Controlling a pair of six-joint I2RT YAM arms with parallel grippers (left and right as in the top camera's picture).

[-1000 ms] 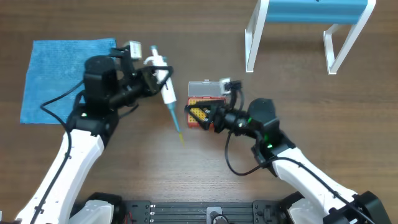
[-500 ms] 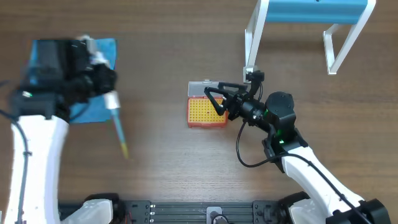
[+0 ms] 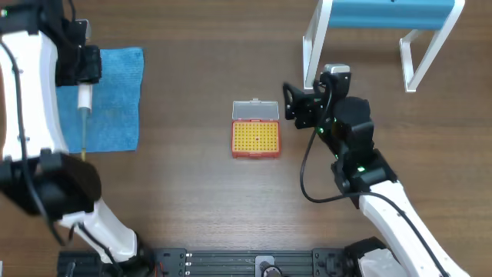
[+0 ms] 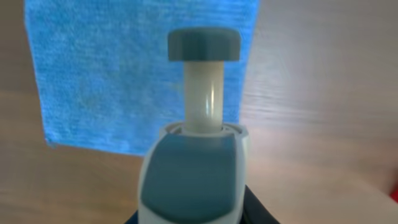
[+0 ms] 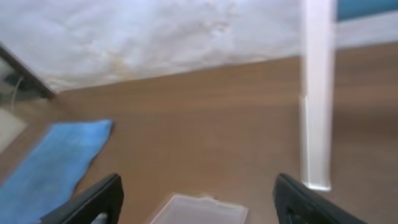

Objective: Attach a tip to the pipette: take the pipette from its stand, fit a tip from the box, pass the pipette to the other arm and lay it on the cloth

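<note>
My left gripper [image 3: 81, 71] is clenched on the white-and-grey plastic pipette [image 3: 83, 104] at the upper left of the frame. Its thin yellow tip [image 3: 82, 142] points down the picture, across the left part of the blue cloth [image 3: 115, 92]. My right gripper [image 3: 290, 102] hangs released and empty, right of the orange tip box [image 3: 255, 138] at the centre of the wooden surface [image 3: 192, 200].

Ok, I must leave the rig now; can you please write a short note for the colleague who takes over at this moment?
Left gripper: shut on the pipette, held over the blue cloth.
Right gripper: open, empty, between the tip box and the stand.
Done: pipette off the stand, yellow tip fitted; handover looks finished.
Left to do: lay the pipette on the cloth and release.
</note>
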